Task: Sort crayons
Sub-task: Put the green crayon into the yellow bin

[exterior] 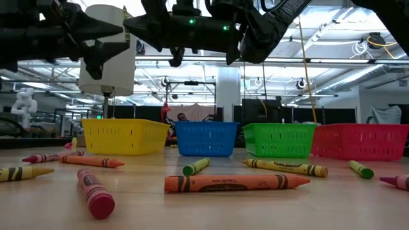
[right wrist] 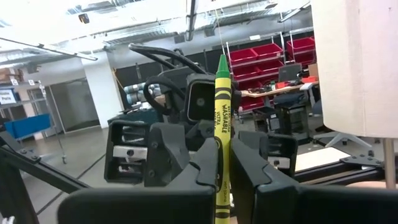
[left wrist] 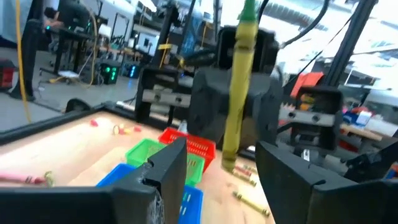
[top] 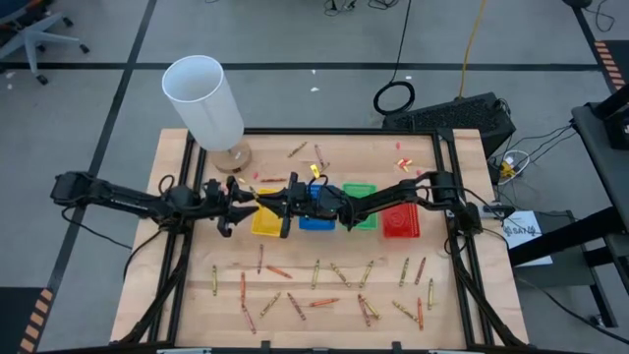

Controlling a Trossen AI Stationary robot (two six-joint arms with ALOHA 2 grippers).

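Nearest the low camera, an orange crayon lies on the desk with a dark printed wrapper whose small writing cannot be read; a red crayon lies beside it, more loose crayons spread over the desk's near half. Right gripper has its fingers clamped on a yellow-green crayon standing upright, its label reading "WASHABLE" lengthwise; the lower end is cut off by the picture edge. Left gripper faces it in mid-air above the left edge of the yellow tray, fingers apart on either side of that same crayon, not visibly touching. Blue tray, green tray and red tray complete the row. White cylinder stands behind. Both grippers are cropped in the low view.
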